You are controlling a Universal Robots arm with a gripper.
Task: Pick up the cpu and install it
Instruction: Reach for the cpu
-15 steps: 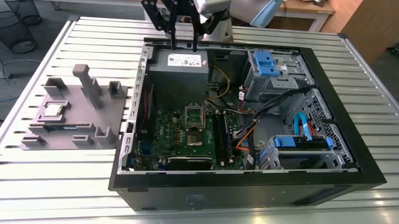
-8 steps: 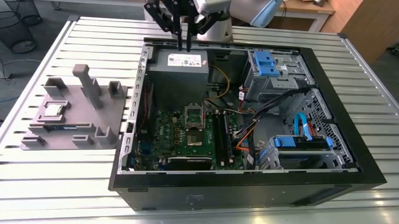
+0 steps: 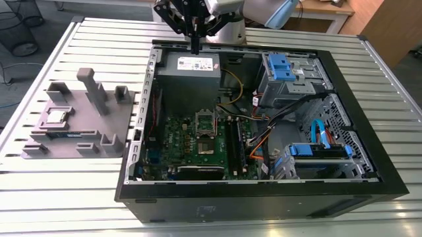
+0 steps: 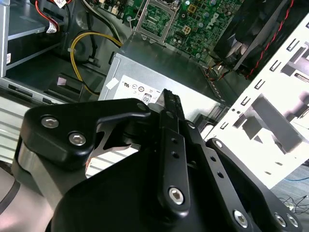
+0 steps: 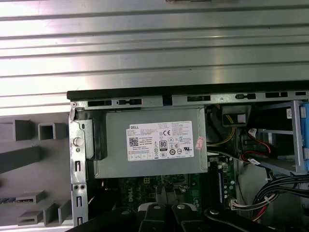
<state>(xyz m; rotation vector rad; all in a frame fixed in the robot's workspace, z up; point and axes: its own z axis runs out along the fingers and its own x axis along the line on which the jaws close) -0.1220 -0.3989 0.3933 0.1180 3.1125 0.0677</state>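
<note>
**Q:** Exterior view: where was the cpu [image 3: 56, 116]?

**A:** On the grey tray [image 3: 122, 118] at that view's left, outside the case [image 3: 264, 200].

**Q:** Step in hand?

**A:** Judged as the approach before pick-up, with nothing lifted or installed. A pick called for travel to the tray and parted fingers.

**Q:** Gripper [image 3: 195, 48]?

**A:** It hung over the power supply [image 3: 189, 69], well apart from the cpu. Its fingers were together and held nothing. The socket [image 3: 205, 129] lay lower in the exterior view, on the board.
</note>
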